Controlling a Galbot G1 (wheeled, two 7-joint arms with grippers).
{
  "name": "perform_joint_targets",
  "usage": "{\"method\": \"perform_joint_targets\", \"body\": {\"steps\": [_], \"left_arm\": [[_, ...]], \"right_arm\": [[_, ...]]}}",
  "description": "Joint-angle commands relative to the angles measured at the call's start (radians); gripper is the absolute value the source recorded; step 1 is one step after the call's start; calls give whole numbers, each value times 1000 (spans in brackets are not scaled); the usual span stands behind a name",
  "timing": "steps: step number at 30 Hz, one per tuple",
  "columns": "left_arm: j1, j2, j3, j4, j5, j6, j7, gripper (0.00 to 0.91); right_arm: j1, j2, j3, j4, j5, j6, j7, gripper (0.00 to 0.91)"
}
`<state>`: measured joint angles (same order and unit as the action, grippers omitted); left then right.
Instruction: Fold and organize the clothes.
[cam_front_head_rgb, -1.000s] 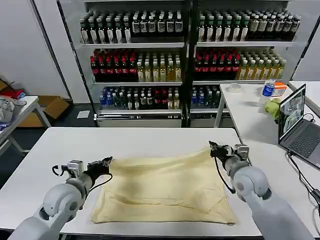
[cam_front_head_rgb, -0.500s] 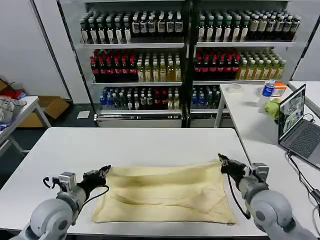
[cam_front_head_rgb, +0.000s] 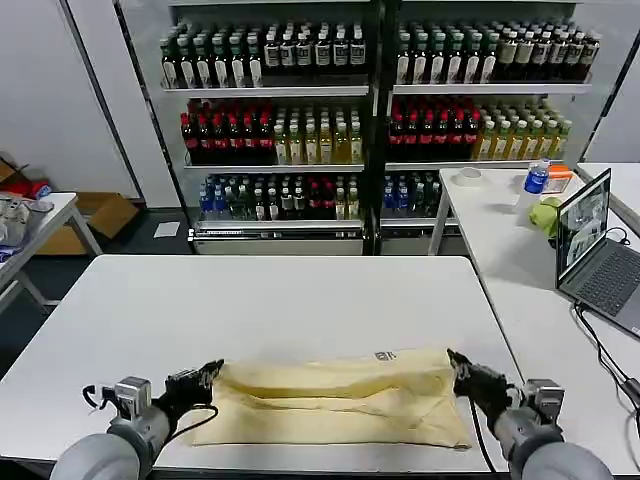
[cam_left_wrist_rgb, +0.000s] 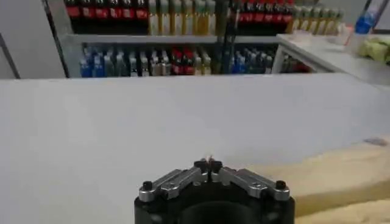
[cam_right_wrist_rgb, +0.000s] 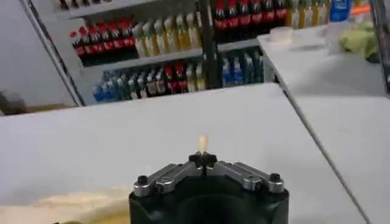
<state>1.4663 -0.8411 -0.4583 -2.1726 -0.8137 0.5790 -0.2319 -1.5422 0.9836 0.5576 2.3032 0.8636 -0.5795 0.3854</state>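
What I could not make out at my own table

My left gripper (cam_front_head_rgb: 207, 375) and right gripper (cam_front_head_rgb: 458, 366) covered the T-shirt's far corners, and the head view's bottom edge cut off both my arms. In the left wrist view the shirt (cam_left_wrist_rgb: 329, 176) ran off the picture's edge; in the right wrist view only a sliver of cloth (cam_right_wrist_rgb: 203, 143) stood above my closed fingertips. The neck label (cam_front_head_rgb: 386, 355) was too small to read.

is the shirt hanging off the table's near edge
No, in the head view the shirt lies wholly on the table, short of its near edge.
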Motion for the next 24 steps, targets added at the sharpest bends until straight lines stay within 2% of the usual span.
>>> {"method": "perform_joint_targets", "body": {"steps": [1,2,3,8,17,24], "left_arm": [[19,-27,49,41,89,-1,3,534],[15,-30,52,49,92,-2,2,766],[10,-34,56,56,95,-2,0,907],[0,-49,58,69,104,-9,-12,907],[20,-84,19,48,115,-44,-60,907],[48,-156,19,46,114,-41,-91,907]], "right_arm": [[-5,39,-61,-45,-75,-1,14,0],[6,40,-70,-51,-86,-1,15,60],[27,44,-88,-65,-102,-1,13,907],[50,51,-118,-93,-181,1,-5,907],[-5,50,-84,-31,-203,2,-5,907],[-53,67,-50,2,-211,2,-5,907]]}}
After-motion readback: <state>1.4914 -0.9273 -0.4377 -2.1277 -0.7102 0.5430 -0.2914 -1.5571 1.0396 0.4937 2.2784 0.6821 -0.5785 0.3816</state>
